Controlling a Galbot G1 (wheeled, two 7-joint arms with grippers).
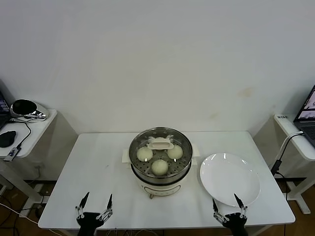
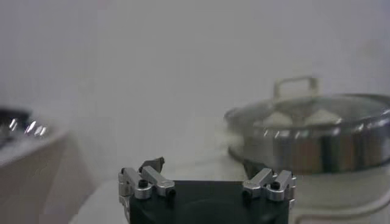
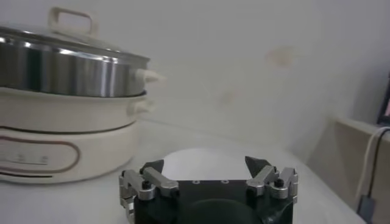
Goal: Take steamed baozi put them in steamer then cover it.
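Note:
The steamer (image 1: 142,172) stands mid-table on its white pot base (image 1: 160,188), with the glass cover (image 1: 160,144) resting on top of it. Three baozi (image 1: 144,154) (image 1: 175,152) (image 1: 160,166) show through the glass. My left gripper (image 1: 98,195) hovers open and empty at the table's front left edge. From the left wrist view, that gripper (image 2: 204,165) faces the covered steamer (image 2: 317,146) from a distance. My right gripper (image 1: 225,199) is open and empty at the front right, by the plate's near rim. In the right wrist view, it (image 3: 204,164) sits apart from the steamer (image 3: 61,73).
An empty white plate (image 1: 229,178) lies to the right of the steamer. A side table (image 1: 29,130) with a helmet-like object and cables stands at the left. Another side table with a laptop (image 1: 307,115) stands at the right.

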